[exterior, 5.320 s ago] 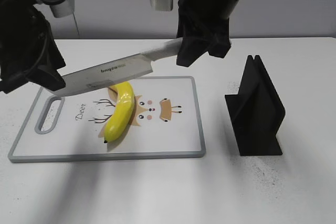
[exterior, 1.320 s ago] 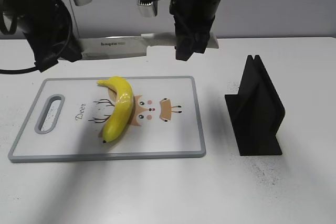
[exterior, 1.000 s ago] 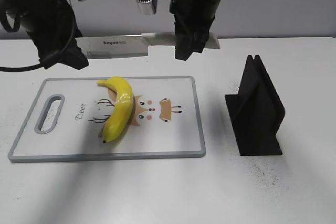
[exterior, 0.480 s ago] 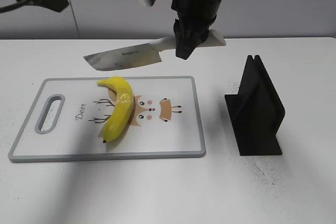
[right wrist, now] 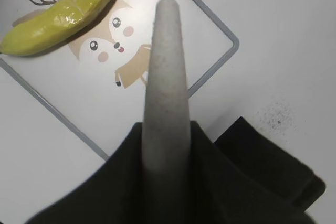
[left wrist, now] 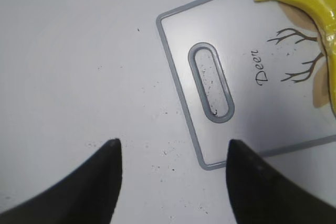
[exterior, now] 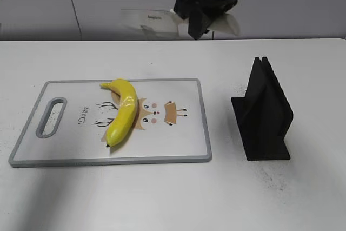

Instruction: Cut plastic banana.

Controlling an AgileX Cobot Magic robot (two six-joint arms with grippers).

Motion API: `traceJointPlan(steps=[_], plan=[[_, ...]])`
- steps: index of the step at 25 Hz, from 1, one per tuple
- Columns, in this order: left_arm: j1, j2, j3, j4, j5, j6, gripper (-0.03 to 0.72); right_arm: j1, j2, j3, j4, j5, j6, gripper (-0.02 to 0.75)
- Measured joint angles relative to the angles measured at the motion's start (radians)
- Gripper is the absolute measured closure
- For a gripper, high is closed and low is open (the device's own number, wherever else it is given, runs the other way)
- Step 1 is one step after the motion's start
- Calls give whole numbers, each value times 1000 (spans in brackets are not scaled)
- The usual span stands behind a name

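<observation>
The plastic banana (exterior: pixel 122 113) lies on the white cutting board (exterior: pixel 178 144), left of its deer drawing; it also shows in the left wrist view (left wrist: pixel 315 3) and the right wrist view (right wrist: pixel 68 9). My right gripper (exterior: pixel 208 12) is shut on the white handle of a knife (right wrist: pixel 167 77) and holds it high above the board's far edge. The blurred blade (exterior: pixel 148 21) points left. My left gripper (left wrist: pixel 173 174) is open and empty, high over the table left of the board's handle slot (left wrist: pixel 211 83). It is almost out of the exterior view.
A black knife stand (exterior: pixel 265 114) stands on the table right of the board; its top shows in the right wrist view (right wrist: pixel 268 166). The white table (exterior: pixel 162 198) extends in front of the board.
The left gripper let go of the blade and rose out of the exterior view at the upper left. The right gripper lifted the knife up and back, away from the board.
</observation>
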Motion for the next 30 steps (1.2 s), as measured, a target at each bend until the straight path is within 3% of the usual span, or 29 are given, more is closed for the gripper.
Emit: traceJointPlan(steps=[7,19,30], plan=[[65,-152,98,-115,1,-6,99,0,-160,224,0,-11,153,577],[65,-626,498,-138,5,-9,104,0,-611,837,-15,-334,346,577],[65,-1114,798,-138,-35,-29,104,0,-903,1041,-124,-365,600,577]])
